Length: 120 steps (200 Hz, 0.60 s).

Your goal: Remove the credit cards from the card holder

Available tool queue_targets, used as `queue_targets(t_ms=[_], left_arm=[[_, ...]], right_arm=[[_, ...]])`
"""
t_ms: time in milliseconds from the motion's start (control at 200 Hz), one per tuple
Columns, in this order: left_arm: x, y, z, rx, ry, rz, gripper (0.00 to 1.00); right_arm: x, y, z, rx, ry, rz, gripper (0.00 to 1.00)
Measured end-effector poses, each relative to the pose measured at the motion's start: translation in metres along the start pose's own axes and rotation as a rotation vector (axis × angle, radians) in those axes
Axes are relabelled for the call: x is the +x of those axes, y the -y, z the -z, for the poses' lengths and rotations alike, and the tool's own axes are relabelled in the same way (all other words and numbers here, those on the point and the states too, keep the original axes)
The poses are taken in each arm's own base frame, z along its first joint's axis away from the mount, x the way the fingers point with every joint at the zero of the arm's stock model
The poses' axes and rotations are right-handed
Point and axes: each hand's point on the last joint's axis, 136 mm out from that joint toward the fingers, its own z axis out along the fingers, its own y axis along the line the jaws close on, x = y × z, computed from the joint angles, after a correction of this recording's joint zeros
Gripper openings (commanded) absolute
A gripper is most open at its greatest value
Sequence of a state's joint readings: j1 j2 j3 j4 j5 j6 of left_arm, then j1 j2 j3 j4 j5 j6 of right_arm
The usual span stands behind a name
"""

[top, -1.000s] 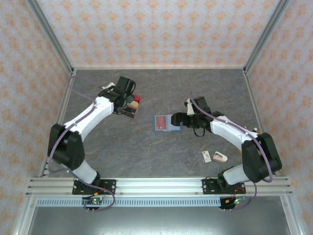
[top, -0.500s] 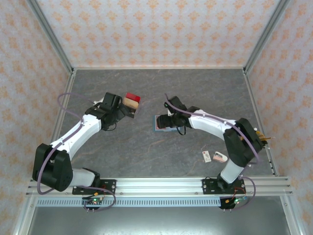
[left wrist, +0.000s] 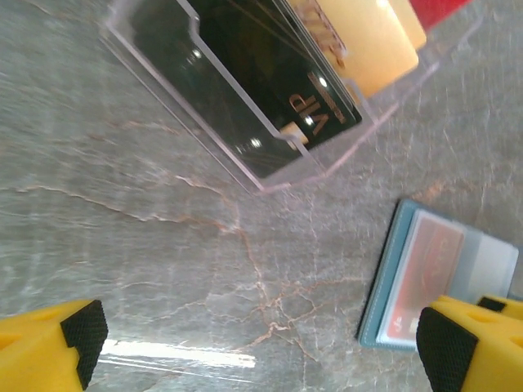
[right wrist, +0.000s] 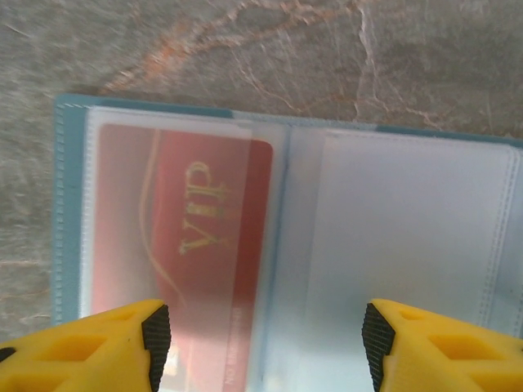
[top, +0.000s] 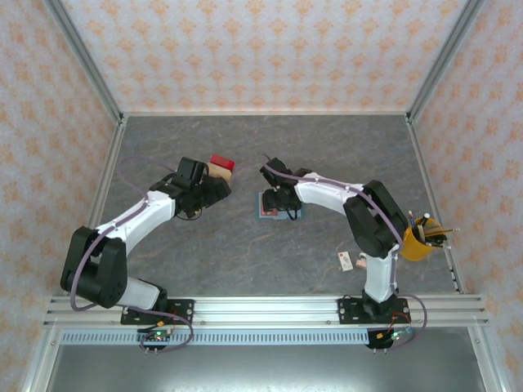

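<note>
Teal card holder (right wrist: 409, 245) lies open, sleeving red card (right wrist: 184, 237).

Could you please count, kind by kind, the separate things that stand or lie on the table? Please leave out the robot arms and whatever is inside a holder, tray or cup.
card holder, lying open: 1
clear tray: 1
yellow cup: 1
small white tag: 1
small pink and white object: 1
Total: 5 things visible

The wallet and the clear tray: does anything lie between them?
Nothing: the left wrist view shows bare grey tabletop between the clear tray and the wallet.
</note>
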<state>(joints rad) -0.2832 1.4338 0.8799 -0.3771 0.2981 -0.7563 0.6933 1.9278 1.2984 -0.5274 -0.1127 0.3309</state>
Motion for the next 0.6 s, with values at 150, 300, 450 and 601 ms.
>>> queue_targets(t_ms=[150,300,450,601], left_arm=[[0.011,0.011,-0.016,0.062,-0.072,-0.009,0.98],[0.023,0.026,-0.026,0.110,-0.117,-0.040,0.95],[0.036,0.045,-0.036,0.145,-0.158,-0.077,0.88],[0.046,0.066,-0.048,0.186,-0.195,-0.091,0.70]], right_arm=[[0.003,0.005,-0.004,0.030,-0.010,-0.007,0.60],[0.003,0.007,-0.004,0.040,-0.009,-0.008,0.52],[0.003,0.009,-0.005,0.042,-0.008,-0.009,0.48],[0.003,0.012,-0.006,0.019,-0.006,-0.021,0.44]])
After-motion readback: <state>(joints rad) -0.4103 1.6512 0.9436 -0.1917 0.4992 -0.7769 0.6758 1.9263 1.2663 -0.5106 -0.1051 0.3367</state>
